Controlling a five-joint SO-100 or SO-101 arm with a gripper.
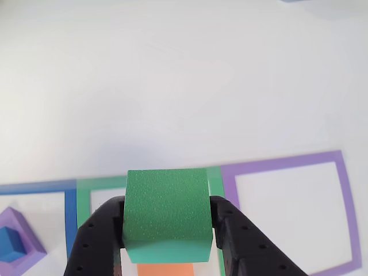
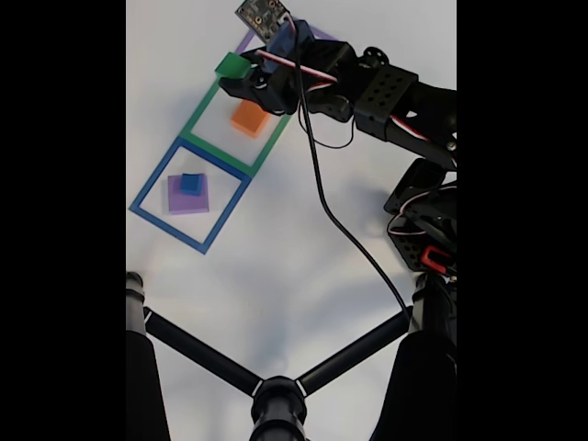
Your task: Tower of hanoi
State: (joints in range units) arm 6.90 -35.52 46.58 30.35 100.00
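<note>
1. The white table (image 2: 276, 276) carried three taped squares in a row: the blue frame (image 2: 147, 188), the green frame (image 2: 197, 115) as the middle landmark, and the purple frame (image 1: 345, 207) on its far side.
2. The arm (image 2: 395, 96) reached in over the green frame.
3. The purple block (image 2: 187, 197) sat in the blue frame, next to the green frame, with the small blue block (image 2: 191, 183) stacked on it.
4. The orange block (image 2: 249, 118) lay inside the green frame.
5. The gripper (image 1: 168, 230) was clamped on the green block (image 1: 167, 215), held above the green frame's edge.
6. Risk, judged: the grip sat low on the block, so tilt or slip on release could land it off-centre or knock the orange block.
7. The fixed view gave the full layout; the other view showed the jaw contact close up.
</note>
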